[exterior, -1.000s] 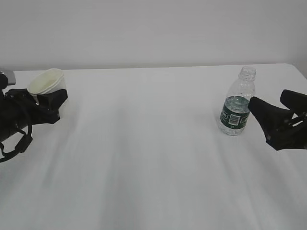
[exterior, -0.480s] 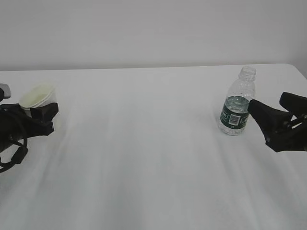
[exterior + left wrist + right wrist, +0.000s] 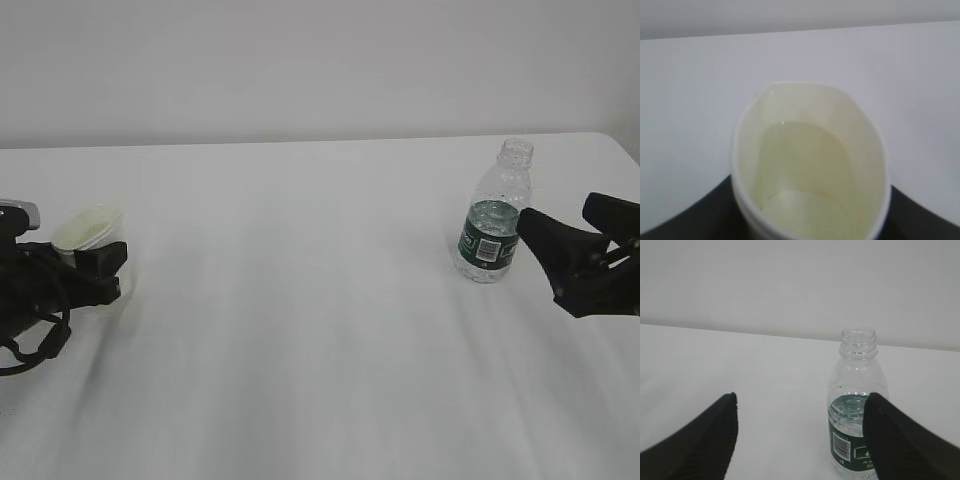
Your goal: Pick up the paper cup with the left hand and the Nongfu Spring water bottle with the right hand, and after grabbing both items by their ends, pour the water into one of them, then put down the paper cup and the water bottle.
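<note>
Gripping the squashed-oval paper cup [image 3: 88,231], our left pincer [image 3: 85,262] has sunk nearer the table [image 3: 300,300]; our right pincer [image 3: 575,235] stays spread beside the ribbed clear bottle [image 3: 492,215].

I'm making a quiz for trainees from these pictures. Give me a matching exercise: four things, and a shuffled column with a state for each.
1. paper cup
2. water bottle
3. left gripper
4. right gripper

A. open, holding nothing
B. standing upright, capless
C. shut on a white container
D. squeezed oval at the rim

Pairs: 1-D, 2-B, 3-C, 4-A
</note>
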Robot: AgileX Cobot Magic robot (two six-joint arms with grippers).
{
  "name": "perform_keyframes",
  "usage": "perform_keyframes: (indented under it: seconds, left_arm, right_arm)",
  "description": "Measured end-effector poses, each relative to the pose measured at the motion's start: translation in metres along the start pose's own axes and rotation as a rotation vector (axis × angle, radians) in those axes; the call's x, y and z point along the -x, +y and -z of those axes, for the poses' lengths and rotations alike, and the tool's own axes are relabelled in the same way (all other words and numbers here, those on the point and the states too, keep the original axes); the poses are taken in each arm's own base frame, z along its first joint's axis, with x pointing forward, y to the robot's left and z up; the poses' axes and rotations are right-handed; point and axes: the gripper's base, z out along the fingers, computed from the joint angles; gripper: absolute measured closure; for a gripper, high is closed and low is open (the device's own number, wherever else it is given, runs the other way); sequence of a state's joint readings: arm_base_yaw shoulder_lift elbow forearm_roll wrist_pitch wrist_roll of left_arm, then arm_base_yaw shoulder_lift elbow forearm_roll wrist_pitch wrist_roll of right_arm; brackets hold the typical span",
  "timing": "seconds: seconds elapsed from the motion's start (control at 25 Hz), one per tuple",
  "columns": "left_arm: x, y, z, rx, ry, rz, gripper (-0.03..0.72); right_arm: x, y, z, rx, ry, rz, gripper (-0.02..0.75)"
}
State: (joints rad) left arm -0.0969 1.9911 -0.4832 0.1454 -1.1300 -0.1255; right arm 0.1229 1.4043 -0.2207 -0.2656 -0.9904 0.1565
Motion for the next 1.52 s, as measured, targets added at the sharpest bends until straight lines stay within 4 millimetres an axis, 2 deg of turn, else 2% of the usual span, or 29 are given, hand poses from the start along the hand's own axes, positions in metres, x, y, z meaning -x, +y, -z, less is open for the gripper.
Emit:
perform_keyframes:
  seconds: [0.28,0.92,1.52]
  left_arm:
    - [-0.005,0.001,-0.007,0.001,0.010,-0.001,0.284]
    - [0.000,0.006,-0.050,-0.005,-0.057,-0.011,0.285]
    - [-0.007,0.008,-0.055,-0.007,-0.057,-0.009,0.288]
  right_arm:
    - [0.000,0.000,0.000,0.000,0.000,0.000,0.146]
    - [-0.001,0.000,0.000,-0.001,0.009,-0.002,0.146]
    - [-0.001,0.000,0.000,-0.002,0.011,-0.002,0.146]
